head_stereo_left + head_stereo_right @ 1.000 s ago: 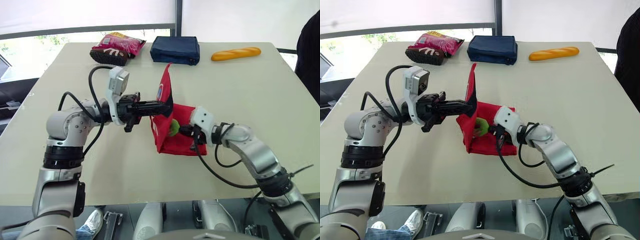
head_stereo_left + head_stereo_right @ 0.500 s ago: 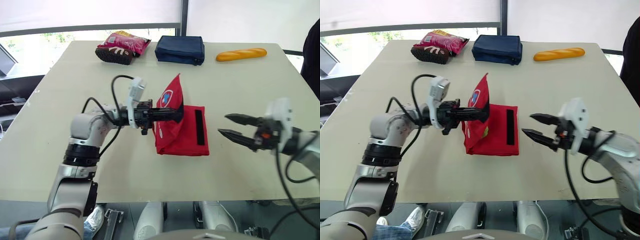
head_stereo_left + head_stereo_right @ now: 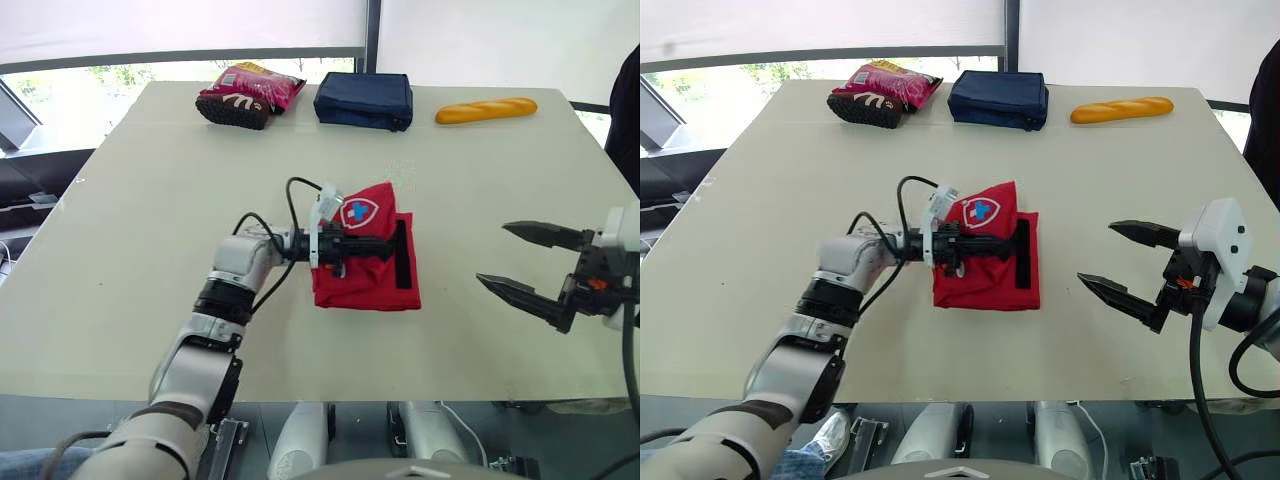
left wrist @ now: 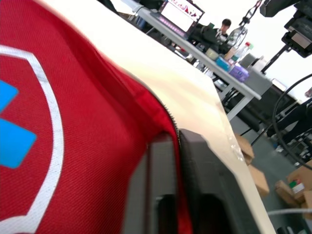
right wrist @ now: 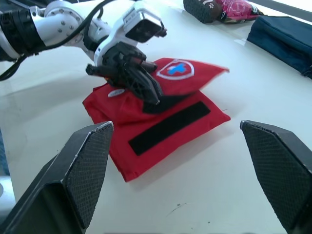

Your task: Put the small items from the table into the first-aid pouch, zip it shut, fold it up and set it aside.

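Note:
The red first-aid pouch (image 3: 362, 278) lies on the table's middle with its black strip (image 3: 402, 255) facing up. Its flap with the white-and-blue cross badge (image 3: 982, 211) hangs low over the body. My left gripper (image 3: 386, 243) reaches in from the left, shut on the flap's zipper edge. In the left wrist view the red fabric (image 4: 87, 146) runs between the two close-set fingers (image 4: 200, 165). My right gripper (image 3: 1096, 253) hovers open to the right of the pouch, well apart from it and holding nothing. Its two wide-spread fingers (image 5: 83, 161) frame the pouch (image 5: 161, 131) in the right wrist view.
Along the far edge of the table (image 3: 130, 230) lie a pink snack bag (image 3: 245, 93), a navy pouch (image 3: 362, 100) and a bread loaf (image 3: 486, 108). A person in dark clothing (image 3: 627, 100) stands at the far right.
My right gripper has pulled out of the pouch to the right and opened wide. My left gripper has lowered the flap from upright to low over the pouch. The green item is out of sight.

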### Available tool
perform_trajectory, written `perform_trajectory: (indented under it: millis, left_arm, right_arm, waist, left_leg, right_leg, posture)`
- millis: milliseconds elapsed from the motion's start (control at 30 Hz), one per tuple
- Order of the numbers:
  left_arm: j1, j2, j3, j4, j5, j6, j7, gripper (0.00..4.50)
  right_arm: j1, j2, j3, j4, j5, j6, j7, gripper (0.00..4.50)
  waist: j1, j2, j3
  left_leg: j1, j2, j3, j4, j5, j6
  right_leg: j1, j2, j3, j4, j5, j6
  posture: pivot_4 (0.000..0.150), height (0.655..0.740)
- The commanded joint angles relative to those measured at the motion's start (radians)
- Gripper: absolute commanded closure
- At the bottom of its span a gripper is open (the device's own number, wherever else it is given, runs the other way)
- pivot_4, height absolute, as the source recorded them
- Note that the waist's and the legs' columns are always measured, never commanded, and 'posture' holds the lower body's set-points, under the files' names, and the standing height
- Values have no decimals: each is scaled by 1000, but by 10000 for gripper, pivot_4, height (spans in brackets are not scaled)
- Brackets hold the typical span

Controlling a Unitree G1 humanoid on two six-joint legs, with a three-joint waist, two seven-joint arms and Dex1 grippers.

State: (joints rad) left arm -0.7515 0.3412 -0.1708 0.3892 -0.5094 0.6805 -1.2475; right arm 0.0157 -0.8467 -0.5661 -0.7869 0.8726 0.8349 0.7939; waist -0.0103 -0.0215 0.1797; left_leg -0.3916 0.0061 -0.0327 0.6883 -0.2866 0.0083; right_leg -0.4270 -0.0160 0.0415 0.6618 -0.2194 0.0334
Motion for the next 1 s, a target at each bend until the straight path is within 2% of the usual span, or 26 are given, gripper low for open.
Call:
perform_trajectory:
  millis: [33,100,167,300,467,733,1000]
  left_arm:
    - [-3,-10,12,-34,-29,33,-30,20289]
    - [3,-1,18,-62,-44,54,-54,12803]
    - [9,10,18,-85,-60,82,-74,1163]
    - [41,33,-28,-134,-44,97,-104,1163]
    - [56,13,-47,-120,-8,79,-69,1163]
    - [85,37,-103,-159,2,81,-124,1163]
    - [57,-29,-69,-61,9,79,-72,1163]
  right_arm:
    - [18,-20,-39,-33,13,-33,-15,0]
    - [31,-25,-43,-35,14,-43,-18,0]
    - [40,-28,-40,-34,10,-57,-21,0]
    - [42,-28,-29,-28,7,-79,-28,0]
    - [40,-30,-12,-19,4,-98,-33,0]
    - [45,-32,2,-10,-8,-121,-37,0]
    - [67,-32,13,-8,-37,-143,-32,0]
  waist:
    - [0,0,0]
    - [0,0,0]
    - [-1,0,0]
    - [-2,0,0]
    - [0,0,0]
    - [-1,0,0]
    - [3,0,-1]
  left_leg:
    - [0,0,0,0,0,0]
    - [0,0,-1,0,0,0]
    - [0,0,-1,0,0,0]
    - [1,0,0,0,1,1]
    - [0,0,0,0,1,1]
    - [1,0,0,0,1,1]
    - [5,0,-1,0,0,1]
  right_leg:
    - [0,0,0,0,0,0]
    - [0,0,0,0,0,0]
    - [0,0,-1,0,0,0]
    - [0,0,0,1,0,0]
    - [0,0,0,0,0,0]
    - [1,0,0,0,0,0]
    - [6,0,-1,-1,-1,2]
  posture:
    - [1500,7400]
    - [1500,7400]
    - [1500,7400]
    - [1500,7400]
    - [1500,7400]
    - [1500,7400]
    - [1500,7400]
